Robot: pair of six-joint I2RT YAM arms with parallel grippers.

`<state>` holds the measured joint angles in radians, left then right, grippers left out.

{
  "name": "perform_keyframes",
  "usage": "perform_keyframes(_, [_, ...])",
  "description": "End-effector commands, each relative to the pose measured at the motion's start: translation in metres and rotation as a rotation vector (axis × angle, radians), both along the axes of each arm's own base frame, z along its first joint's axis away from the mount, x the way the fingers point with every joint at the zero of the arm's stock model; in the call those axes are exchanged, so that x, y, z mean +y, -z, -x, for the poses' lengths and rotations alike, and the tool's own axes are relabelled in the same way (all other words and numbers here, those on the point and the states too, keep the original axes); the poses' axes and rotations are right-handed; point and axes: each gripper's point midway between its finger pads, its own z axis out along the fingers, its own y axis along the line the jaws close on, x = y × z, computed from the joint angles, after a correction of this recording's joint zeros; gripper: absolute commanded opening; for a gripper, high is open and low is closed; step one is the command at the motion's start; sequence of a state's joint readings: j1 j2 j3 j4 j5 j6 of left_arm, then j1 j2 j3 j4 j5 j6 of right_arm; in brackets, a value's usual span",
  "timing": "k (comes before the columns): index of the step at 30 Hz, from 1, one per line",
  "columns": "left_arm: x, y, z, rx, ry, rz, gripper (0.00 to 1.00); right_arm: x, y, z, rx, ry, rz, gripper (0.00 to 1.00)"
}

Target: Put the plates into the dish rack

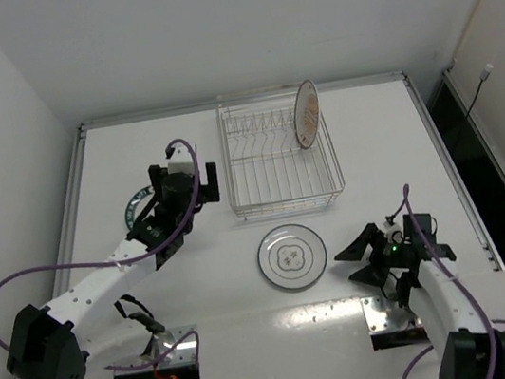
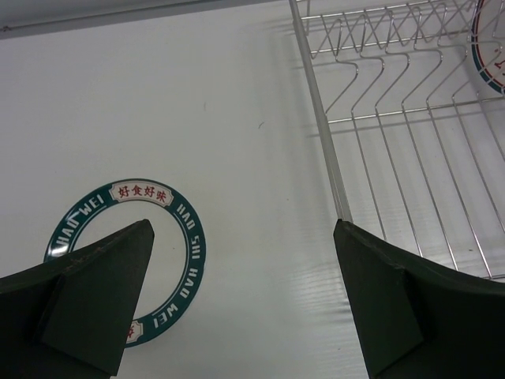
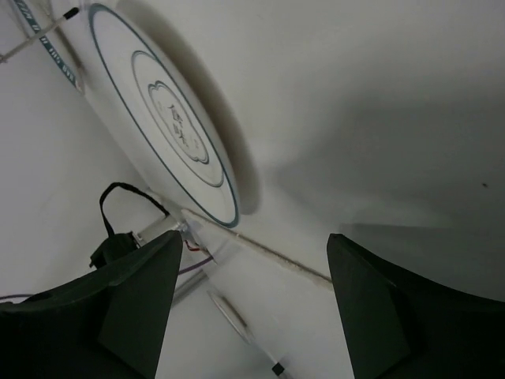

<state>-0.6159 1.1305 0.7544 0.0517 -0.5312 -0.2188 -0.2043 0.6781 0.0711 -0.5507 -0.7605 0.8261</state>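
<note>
White table (image 2: 197,95), green-rimmed plate (image 2: 189,237) lettered "HAO WEI" (and 好食好味), dish rack (image 2: 320,118) beside

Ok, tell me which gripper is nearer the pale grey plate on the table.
Right. The right gripper sits just right of the grey plate, jaws open. The left gripper hangs farther off, over the green-rimmed plate left of the dish rack.

Top camera: high behind arm bases (image 1: 44,362), looks down across whole table (image 1: 382,159). Left wrist camera: well above table, looks down over green-rimmed plate (image 2: 192,237) toward dish rack (image 2: 394,117) side. Right wrist camera: rolled sideways, near table, faces grey plate (image 3: 173,126). Top view shares both plates, rack.
</note>
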Motion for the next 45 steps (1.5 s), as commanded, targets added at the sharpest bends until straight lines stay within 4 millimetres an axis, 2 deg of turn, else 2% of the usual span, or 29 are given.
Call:
perform_keyframes(1, [-0.005, -0.022, -0.001, -0.052, 0.010, 0.045, 0.98, 0.005, -0.025, -0.013, -0.105, -0.050, -0.040, 0.72])
perform_keyframes(3, [-0.005, -0.023, -0.001, -0.052, 0.010, 0.046, 0.98, 0.004, -0.025, -0.014, -0.091, -0.046, -0.033, 0.73])
perform_keyframes(5, [-0.005, -0.024, -0.002, -0.060, 0.012, 0.042, 0.98, 0.004, -0.008, -0.006, -0.058, -0.046, -0.028, 0.73])
perform_keyframes(9, [-0.002, -0.022, -0.004, -0.056, -0.010, 0.031, 0.98, 0.004, 0.003, -0.006, -0.020, -0.019, -0.036, 0.73])
perform_keyframes(11, [-0.001, -0.022, -0.004, -0.058, -0.019, 0.029, 0.98, -0.001, 0.000, -0.016, -0.025, -0.005, -0.001, 0.73])
perform_keyframes(12, [-0.001, -0.022, -0.004, -0.057, -0.021, 0.038, 0.98, -0.004, 0.006, -0.017, 0.001, 0.009, 0.027, 0.73])
perform_keyframes(14, [-0.001, -0.024, -0.004, -0.065, -0.021, 0.043, 0.98, -0.008, 0.006, -0.029, -0.018, 0.036, 0.068, 0.73])
perform_keyframes(18, [0.000, -0.024, -0.005, -0.066, -0.030, 0.041, 0.98, -0.002, 0.002, -0.051, -0.085, 0.069, 0.082, 0.73])
perform_keyframes(19, [0.002, -0.024, -0.005, -0.068, -0.038, 0.039, 0.98, 0.006, 0.001, -0.051, -0.078, 0.055, 0.065, 0.73])
perform_keyframes(22, [0.005, -0.025, -0.005, -0.071, -0.059, 0.034, 0.98, 0.017, 0.012, -0.047, -0.018, 0.020, 0.061, 0.72])
perform_keyframes(23, [0.006, -0.025, -0.005, -0.071, -0.059, 0.034, 0.98, 0.019, 0.024, -0.038, 0.052, 0.006, 0.067, 0.72])
perform_keyframes(25, [0.007, -0.025, -0.005, -0.073, -0.068, 0.032, 0.98, 0.023, 0.025, -0.046, 0.054, -0.014, 0.058, 0.70])
perform_keyframes(26, [0.009, -0.031, -0.005, -0.092, -0.077, 0.044, 0.98, 0.024, 0.030, -0.042, 0.076, -0.025, 0.061, 0.70])
perform_keyframes(29, [0.011, -0.023, -0.005, -0.077, -0.088, 0.027, 0.98, 0.028, 0.034, -0.051, 0.099, -0.035, 0.080, 0.70])
perform_keyframes(30, [0.013, -0.027, -0.006, -0.081, -0.100, 0.026, 0.98, 0.029, 0.033, -0.061, 0.080, -0.031, 0.101, 0.69])
perform_keyframes(31, [0.014, -0.027, -0.006, -0.083, -0.110, 0.024, 0.98, 0.031, 0.036, -0.059, 0.102, -0.050, 0.119, 0.69])
perform_keyframes(32, [0.017, -0.028, -0.006, -0.085, -0.122, 0.012, 0.98, 0.034, 0.033, -0.066, 0.091, -0.056, 0.130, 0.64])
perform_keyframes(34, [0.019, -0.029, -0.005, -0.095, -0.131, 0.016, 0.98, 0.035, 0.038, -0.061, 0.120, -0.071, 0.148, 0.54])
perform_keyframes(35, [0.020, -0.029, -0.005, -0.095, -0.129, 0.007, 0.98, 0.035, 0.041, -0.059, 0.133, -0.072, 0.151, 0.39])
perform_keyframes(37, [0.021, -0.029, -0.005, -0.096, -0.137, 0.005, 0.98, 0.033, 0.044, -0.054, 0.141, -0.055, 0.154, 0.25])
perform_keyframes(41, [0.020, -0.029, -0.005, -0.095, -0.129, 0.007, 0.98, 0.030, 0.037, -0.060, 0.085, -0.006, 0.154, 0.08])
perform_keyframes(42, [0.020, -0.029, -0.005, -0.095, -0.129, 0.007, 0.98, 0.030, 0.035, -0.061, 0.076, -0.005, 0.152, 0.00])
perform_keyframes(45, [0.021, -0.029, -0.005, -0.096, -0.137, 0.005, 0.98, 0.033, 0.026, -0.064, 0.058, -0.048, 0.170, 0.00])
